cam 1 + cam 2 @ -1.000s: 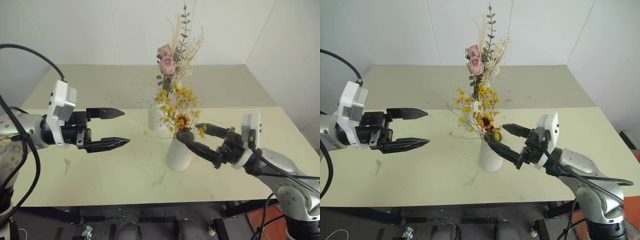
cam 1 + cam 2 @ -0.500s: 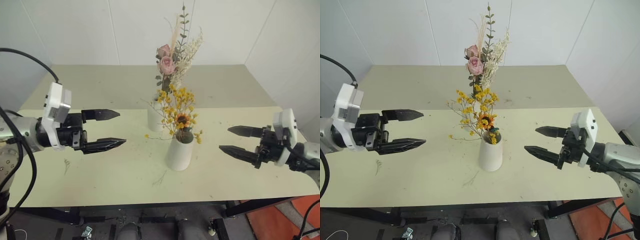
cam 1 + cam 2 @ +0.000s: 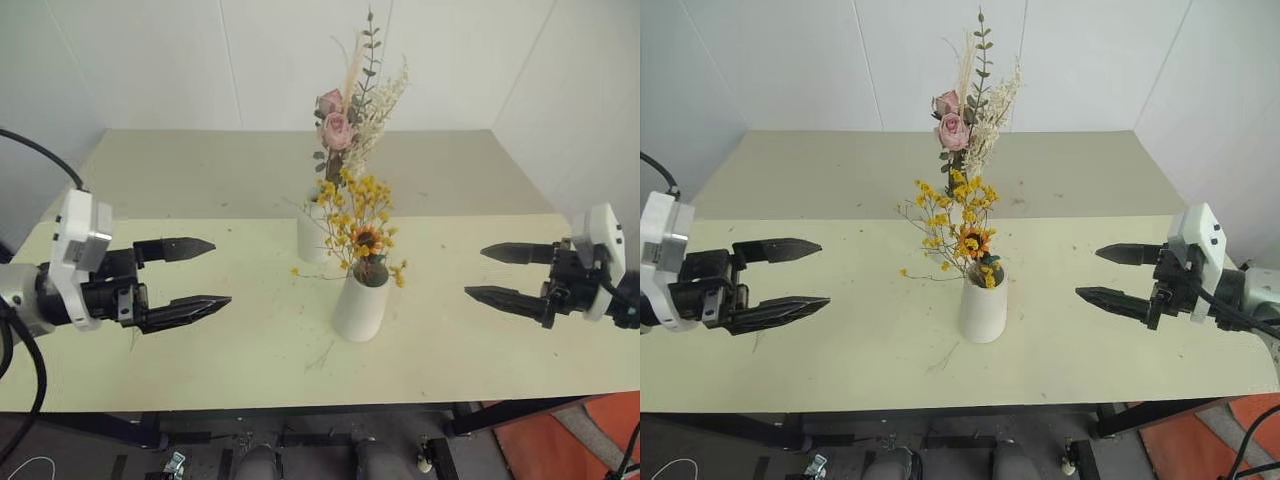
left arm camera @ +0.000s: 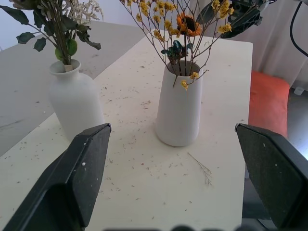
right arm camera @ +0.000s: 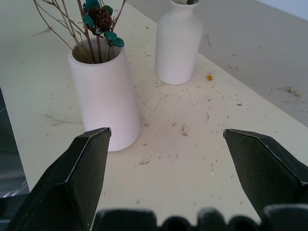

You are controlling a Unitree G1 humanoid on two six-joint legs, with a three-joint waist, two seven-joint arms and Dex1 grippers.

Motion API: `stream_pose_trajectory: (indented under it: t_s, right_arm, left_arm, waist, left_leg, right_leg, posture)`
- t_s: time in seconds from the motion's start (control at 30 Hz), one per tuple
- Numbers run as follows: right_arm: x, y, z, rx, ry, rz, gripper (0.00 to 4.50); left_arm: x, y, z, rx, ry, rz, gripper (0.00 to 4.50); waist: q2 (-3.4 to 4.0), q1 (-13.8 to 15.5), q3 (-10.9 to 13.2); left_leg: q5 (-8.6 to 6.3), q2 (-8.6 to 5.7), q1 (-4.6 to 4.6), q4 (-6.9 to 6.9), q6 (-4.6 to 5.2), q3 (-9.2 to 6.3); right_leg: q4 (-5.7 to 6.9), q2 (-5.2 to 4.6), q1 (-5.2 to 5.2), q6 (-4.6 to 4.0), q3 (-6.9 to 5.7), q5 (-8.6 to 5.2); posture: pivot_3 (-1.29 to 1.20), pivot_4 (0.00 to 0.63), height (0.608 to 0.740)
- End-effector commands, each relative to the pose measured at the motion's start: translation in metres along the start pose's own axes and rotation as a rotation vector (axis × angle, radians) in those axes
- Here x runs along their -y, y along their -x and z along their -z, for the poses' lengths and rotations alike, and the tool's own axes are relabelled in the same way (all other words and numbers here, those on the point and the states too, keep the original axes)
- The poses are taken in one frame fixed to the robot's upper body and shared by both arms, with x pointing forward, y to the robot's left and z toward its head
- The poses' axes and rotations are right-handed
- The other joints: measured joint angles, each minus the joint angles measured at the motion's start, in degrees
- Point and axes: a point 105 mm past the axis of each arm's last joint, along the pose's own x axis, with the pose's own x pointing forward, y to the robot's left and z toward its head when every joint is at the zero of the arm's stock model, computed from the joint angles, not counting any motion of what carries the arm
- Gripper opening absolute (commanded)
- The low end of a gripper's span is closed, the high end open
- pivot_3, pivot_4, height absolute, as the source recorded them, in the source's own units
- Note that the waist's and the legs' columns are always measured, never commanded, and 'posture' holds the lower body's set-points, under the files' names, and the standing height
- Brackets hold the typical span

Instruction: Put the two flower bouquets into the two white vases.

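Note:
The yellow-orange bouquet (image 3: 358,226) stands upright in the wide-mouthed white vase (image 3: 359,308) near the table's front middle. Behind it, the pink rose bouquet (image 3: 345,115) rises from the narrow-necked white vase (image 3: 311,238). Both vases appear again in the wrist views: the cone vase (image 4: 179,110) beside the bottle vase (image 4: 75,103), and the cone vase (image 5: 105,99) in front of the bottle vase (image 5: 176,44). My left gripper (image 3: 205,273) hangs open and empty well to the left of the vases. On the far right, my right gripper (image 3: 485,272) is open and empty, pointing toward the vases.
The pale green table (image 3: 200,345) carries scattered dried petals and a loose dry sprig (image 3: 321,356) in front of the cone vase. Another stray stem (image 3: 133,333) lies by the left gripper. White walls close the back and right side.
My right gripper has drawn away from the cone vase, out to the right, leaving the yellow bouquet standing in it. The left gripper has slid a little to the left.

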Motion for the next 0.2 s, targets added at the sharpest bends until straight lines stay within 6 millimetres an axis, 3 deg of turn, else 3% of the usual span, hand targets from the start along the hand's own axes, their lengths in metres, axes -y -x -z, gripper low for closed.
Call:
stream_pose_trajectory:
  t_s: [0.03,0.2]
  right_arm:
    - [0.0032,0.006,-0.0148,0.022,0.069,0.014,4.45]
    - [0.0045,0.0079,-0.0177,0.03,0.077,0.021,4.45]
  left_arm:
    - [0.003,0.0031,-0.0099,0.009,-0.042,-0.009,4.5]
    - [0.0017,0.0038,-0.0088,0.007,-0.039,-0.012,4.5]
  waist:
    - [0.0,0.01,0.0]
    - [0.0,0.01,0.0]
  left_leg:
    - [0.0,0.0,0.0,0.0,0.0,0.0]
    - [0.0,0.0,0.01,0.0,0.0,0.01]
  right_leg:
    - [0.0,0.0,0.0,0.0,0.0,0.0]
    - [0.0,0.0,0.0,0.0,0.0,0.0]
  posture:
    - [0.0,0.15,0.74]
    - [0.0,0.15,0.74]
